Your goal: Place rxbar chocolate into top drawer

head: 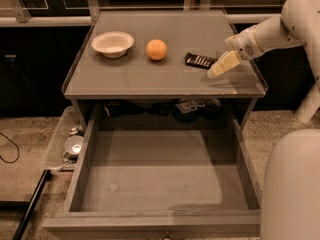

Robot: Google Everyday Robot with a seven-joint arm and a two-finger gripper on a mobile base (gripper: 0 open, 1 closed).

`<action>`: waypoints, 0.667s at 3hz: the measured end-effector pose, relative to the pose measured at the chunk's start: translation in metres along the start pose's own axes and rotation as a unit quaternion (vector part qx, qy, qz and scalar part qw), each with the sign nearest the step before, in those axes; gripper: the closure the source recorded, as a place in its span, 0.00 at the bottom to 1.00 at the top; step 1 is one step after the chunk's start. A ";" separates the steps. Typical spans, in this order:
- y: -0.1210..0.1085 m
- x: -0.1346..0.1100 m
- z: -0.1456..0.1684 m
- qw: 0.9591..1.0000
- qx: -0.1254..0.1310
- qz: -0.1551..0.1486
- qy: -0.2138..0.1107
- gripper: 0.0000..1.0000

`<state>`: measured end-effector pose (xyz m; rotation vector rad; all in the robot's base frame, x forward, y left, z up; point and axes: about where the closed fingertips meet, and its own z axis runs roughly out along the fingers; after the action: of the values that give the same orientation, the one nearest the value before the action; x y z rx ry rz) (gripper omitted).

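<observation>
The rxbar chocolate point(200, 61), a flat black bar with pale lettering, lies on the grey cabinet top point(165, 74), right of the orange point(156, 49). My gripper point(219, 67) reaches in from the right on the white arm point(272, 31). Its pale tip hangs just in front of the bar's right end, close above the cabinet top. The top drawer point(160, 184) is pulled fully open below. Its flat grey bottom is bare.
A white bowl point(113, 43) sits at the left of the cabinet top. Dark items show in the gap behind the drawer point(192, 107). A clear bin with small objects point(70, 144) stands on the floor at left. My white base point(292, 184) fills the lower right.
</observation>
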<state>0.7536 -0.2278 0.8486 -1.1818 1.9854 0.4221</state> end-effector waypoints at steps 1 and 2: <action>-0.004 0.000 0.009 1.000 0.001 -0.006 0.011 0.00; -0.004 -0.003 0.017 1.000 -0.009 -0.007 0.007 0.00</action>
<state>0.7654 -0.2173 0.8404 -1.2128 1.9881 0.4247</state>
